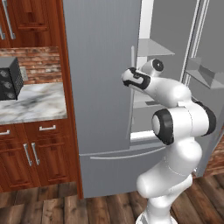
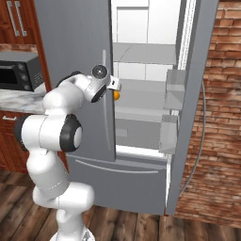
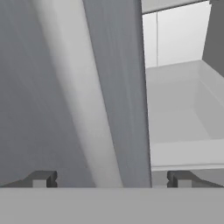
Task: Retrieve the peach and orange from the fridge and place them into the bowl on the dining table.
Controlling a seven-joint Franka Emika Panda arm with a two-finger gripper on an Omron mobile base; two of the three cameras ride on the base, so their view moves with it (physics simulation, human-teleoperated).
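The grey-silver fridge (image 1: 100, 87) stands with its left door shut and its right door (image 2: 197, 94) swung open, showing white walls and grey shelves (image 3: 183, 113). A small bright orange (image 2: 116, 95) rests on a middle shelf, just past my hand. My gripper (image 3: 111, 179) is open, its fingertips (image 3: 43, 178) spread wide, with nothing between them. It points at the shut door's inner edge (image 3: 127, 87) and its long pale handle (image 3: 78, 109). From the right base view, the gripper (image 2: 116, 85) hangs at that door edge. The peach, the bowl and the dining table are out of view.
Door bins (image 2: 173, 84) hang on the open door. A marble wall counter (image 1: 35, 105) with a black oven (image 1: 9, 78) sits left of the fridge, over wooden drawers (image 1: 30, 153). A brick wall (image 2: 219, 122) stands at the right.
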